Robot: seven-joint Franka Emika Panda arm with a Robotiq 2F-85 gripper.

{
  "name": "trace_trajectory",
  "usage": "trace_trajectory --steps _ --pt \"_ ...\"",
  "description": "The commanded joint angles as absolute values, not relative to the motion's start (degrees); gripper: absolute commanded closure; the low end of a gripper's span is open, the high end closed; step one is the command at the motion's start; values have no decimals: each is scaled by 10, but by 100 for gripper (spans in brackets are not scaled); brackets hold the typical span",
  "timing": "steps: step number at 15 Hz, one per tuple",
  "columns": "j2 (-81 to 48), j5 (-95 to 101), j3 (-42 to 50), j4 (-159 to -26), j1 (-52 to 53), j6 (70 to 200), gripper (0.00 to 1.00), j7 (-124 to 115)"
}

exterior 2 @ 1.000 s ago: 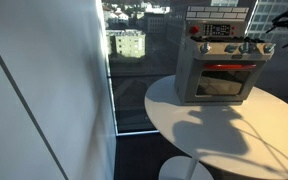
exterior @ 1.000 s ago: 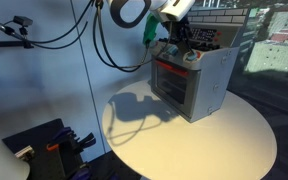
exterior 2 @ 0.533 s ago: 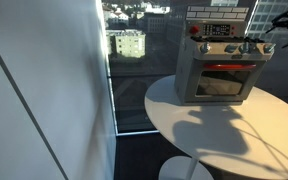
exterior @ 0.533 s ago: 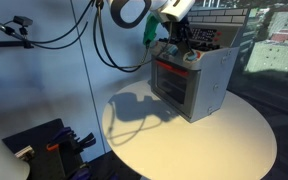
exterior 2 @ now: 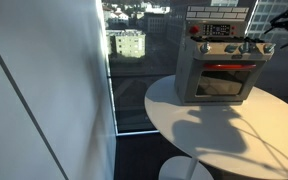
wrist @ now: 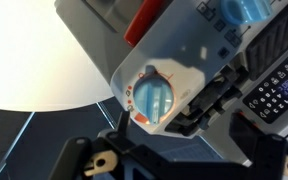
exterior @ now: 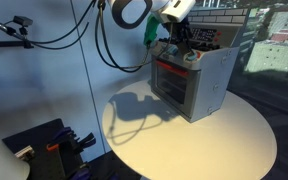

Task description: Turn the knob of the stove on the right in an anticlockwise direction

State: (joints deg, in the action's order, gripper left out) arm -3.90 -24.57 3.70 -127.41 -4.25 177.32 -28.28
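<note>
The stove (exterior: pixel 196 85) is a small grey toy oven with a red-handled glass door, standing on a round white table (exterior: pixel 219 145); it also shows in an exterior view (exterior 2: pixel 220 72). In the wrist view a blue knob (wrist: pixel 154 100) with an orange ring sits on the stove's white panel. My gripper (wrist: pixel 182 130) is open, its dark fingers spread on either side of this knob, without touching it. In one exterior view the gripper (exterior: pixel 174 42) (exterior 2: pixel 268 44) is at the stove's upper edge by the knob row.
The table (exterior 2: pixel 234 135) stands by a large window with city buildings outside. Black cables (exterior: pixel 109 45) hang behind the arm. A grey wall (exterior 2: pixel 44 100) fills one side. Dark equipment sits on the floor (exterior: pixel 49 145).
</note>
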Motion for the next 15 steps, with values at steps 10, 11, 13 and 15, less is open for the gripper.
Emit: trace_trajectory --steps 10,11,13,15 --pt "-62 -255 35 -1240 -39 1775 0 -279" --pt "-63 -255 35 -1240 -39 1775 0 -279" --pt "-65 -255 35 -1238 -38 1774 0 -279" --pt "-67 -255 35 -1237 -39 1775 0 -279"
